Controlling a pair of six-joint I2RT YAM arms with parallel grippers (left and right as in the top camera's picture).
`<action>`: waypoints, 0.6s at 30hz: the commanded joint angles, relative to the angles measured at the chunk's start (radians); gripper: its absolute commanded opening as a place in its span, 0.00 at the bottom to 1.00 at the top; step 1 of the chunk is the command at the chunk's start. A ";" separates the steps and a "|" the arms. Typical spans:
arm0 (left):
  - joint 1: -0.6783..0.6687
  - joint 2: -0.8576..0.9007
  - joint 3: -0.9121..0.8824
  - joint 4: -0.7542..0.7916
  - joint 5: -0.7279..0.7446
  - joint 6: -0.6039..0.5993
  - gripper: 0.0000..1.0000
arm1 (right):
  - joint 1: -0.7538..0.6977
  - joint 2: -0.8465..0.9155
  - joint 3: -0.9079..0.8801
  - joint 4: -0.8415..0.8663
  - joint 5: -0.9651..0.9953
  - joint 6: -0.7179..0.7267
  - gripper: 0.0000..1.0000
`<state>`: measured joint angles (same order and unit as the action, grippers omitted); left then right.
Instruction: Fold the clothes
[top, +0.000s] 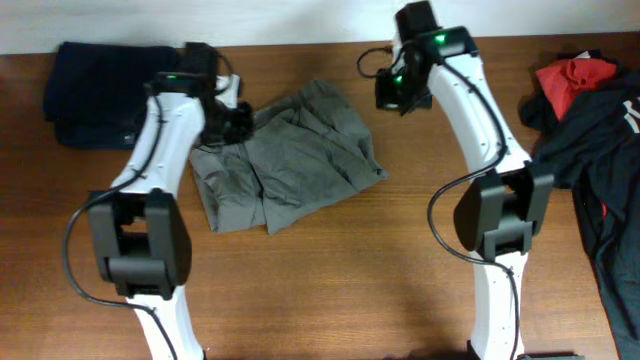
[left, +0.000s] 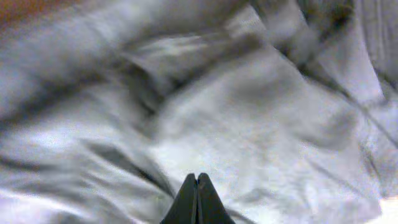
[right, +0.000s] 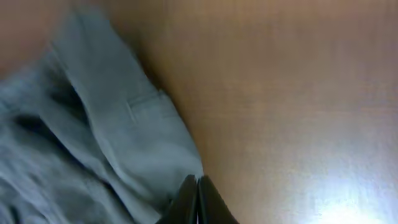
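— On the bench (top: 330, 300), where do the trousers (top: 290, 155) lie?
— Bunched between my arms. My left claw (left: 197, 186) is closed, empty, over the cloth; my right claw (right: 198, 190) is closed, empty, at its edge. Both are probably staged for a grasp.

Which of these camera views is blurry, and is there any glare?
Left wrist: heavily smeared, the grey garment washed out pale. Right wrist: also soft, with a bright glare patch on the table at lower right. Overhead: sharpest, evenly lit.
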<state>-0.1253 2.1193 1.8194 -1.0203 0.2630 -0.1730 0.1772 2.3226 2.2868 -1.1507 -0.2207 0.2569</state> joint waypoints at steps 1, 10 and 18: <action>-0.061 0.003 0.011 -0.064 0.049 -0.057 0.01 | -0.007 0.032 0.001 0.059 -0.090 -0.017 0.06; -0.141 0.044 0.010 -0.076 0.051 -0.097 0.00 | 0.000 0.206 0.001 0.099 -0.285 -0.013 0.04; -0.115 0.182 0.010 -0.073 0.047 -0.103 0.00 | 0.054 0.224 0.000 0.005 -0.284 -0.018 0.04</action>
<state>-0.2607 2.2482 1.8217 -1.0950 0.3038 -0.2611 0.1947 2.5530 2.2868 -1.1107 -0.4751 0.2535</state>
